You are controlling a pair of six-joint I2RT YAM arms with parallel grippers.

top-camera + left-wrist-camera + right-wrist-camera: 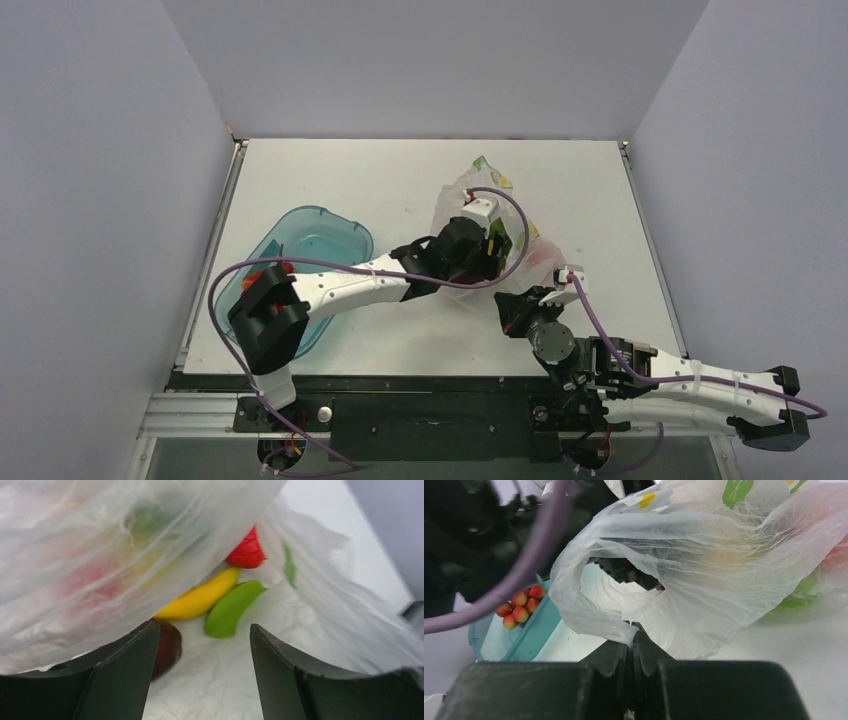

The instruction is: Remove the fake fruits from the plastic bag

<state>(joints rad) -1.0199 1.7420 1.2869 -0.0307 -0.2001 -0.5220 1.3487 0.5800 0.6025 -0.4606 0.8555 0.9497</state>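
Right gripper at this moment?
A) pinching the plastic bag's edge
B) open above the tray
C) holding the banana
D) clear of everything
A: the right wrist view shows the right gripper shut on a fold of the plastic bag at its rim.

Bag (452, 198) is thin, crinkly, see-through white with green and yellow print, slumped on the table (330, 180) right of center, mouth gaping. Inside: a yellow banana (200, 597) right beside a green piece (230, 609), a red fruit (246, 552) just behind them, and a dark red one (167, 647) nearer the opening. Blurry reds and greens show through the plastic.
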